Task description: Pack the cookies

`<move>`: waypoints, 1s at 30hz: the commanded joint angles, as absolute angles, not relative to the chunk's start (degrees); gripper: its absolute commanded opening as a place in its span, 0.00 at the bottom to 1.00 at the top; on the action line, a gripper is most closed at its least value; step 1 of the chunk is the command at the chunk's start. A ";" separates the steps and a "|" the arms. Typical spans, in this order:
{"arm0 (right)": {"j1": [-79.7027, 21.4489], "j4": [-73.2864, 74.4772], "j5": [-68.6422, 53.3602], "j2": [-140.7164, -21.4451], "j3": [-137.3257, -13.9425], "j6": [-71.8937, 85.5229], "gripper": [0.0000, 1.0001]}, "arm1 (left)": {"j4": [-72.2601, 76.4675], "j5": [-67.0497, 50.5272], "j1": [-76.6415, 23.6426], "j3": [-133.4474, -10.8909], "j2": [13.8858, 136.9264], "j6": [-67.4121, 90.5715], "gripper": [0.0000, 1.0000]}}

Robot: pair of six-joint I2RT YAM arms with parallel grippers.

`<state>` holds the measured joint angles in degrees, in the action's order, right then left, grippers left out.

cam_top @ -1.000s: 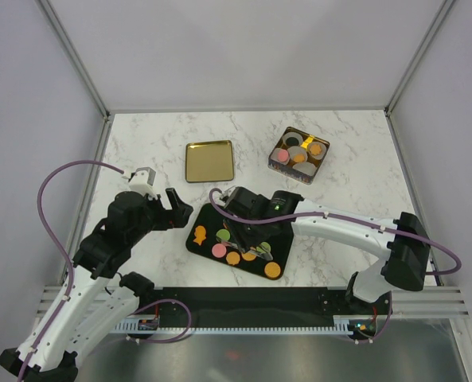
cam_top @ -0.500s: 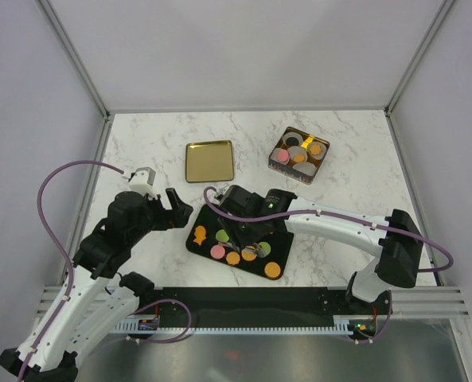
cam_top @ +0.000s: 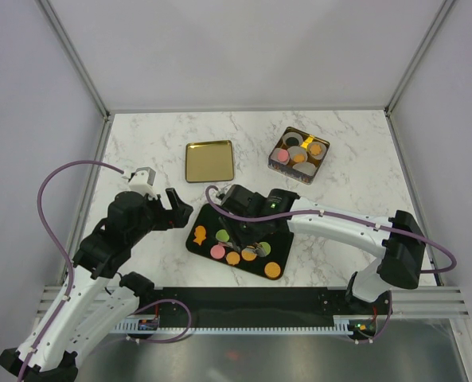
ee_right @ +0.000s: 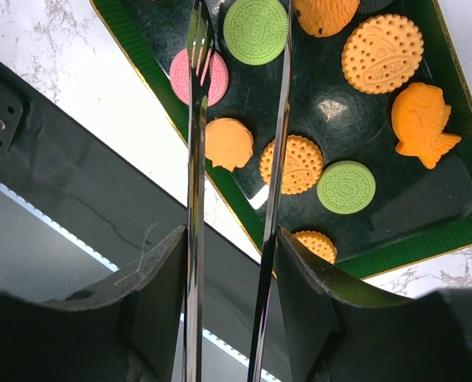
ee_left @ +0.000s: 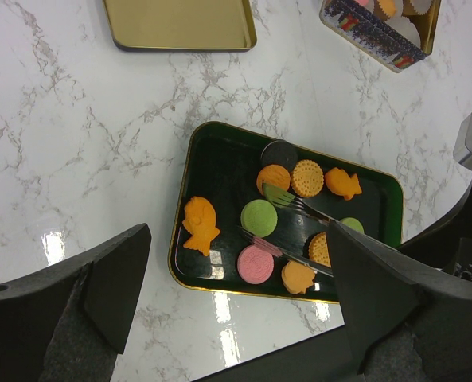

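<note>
I am the right gripper (ee_right: 232, 298); my fingers are pressed onto a pair of metal tongs (ee_right: 281, 127), squeezing them only partway, so the two tips stand apart with nothing between them; I judge this gap suits straddling one flat biscuit. The cookies (ee_right: 255, 30) lie spread on the black tray (ee_right: 427, 195) directly beneath and ahead of my tips; the forked tip hangs over the pink cookie (ee_right: 200, 77), but the green one beside it looks like the next pick. The tin (cam_top: 299, 154) with paper cups sits well beyond me, to my right; some pieces are in it already. The left gripper (cam_top: 180, 205) waits spread wide off my left side, just beside the tray, probably to steady it.
</note>
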<state>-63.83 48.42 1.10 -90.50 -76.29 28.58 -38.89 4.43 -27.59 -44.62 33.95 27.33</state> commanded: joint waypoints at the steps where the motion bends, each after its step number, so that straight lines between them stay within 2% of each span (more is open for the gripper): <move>1: -63.28 47.90 0.62 -88.50 -76.11 29.44 0.54 | -37.97 5.27 -27.51 -44.47 33.49 26.63 1.00; 14: -62.05 47.99 -1.58 -89.74 -75.59 28.57 0.52 | -37.97 5.36 -27.60 -44.47 33.31 26.72 1.00; 25: -61.70 48.42 -2.90 -88.60 -77.07 28.30 0.43 | -38.14 5.54 -27.60 -44.56 33.31 26.72 1.00; 30: -59.86 50.01 -1.41 -87.10 -79.71 27.69 0.42 | -38.06 5.71 -27.51 -44.47 33.13 26.72 1.00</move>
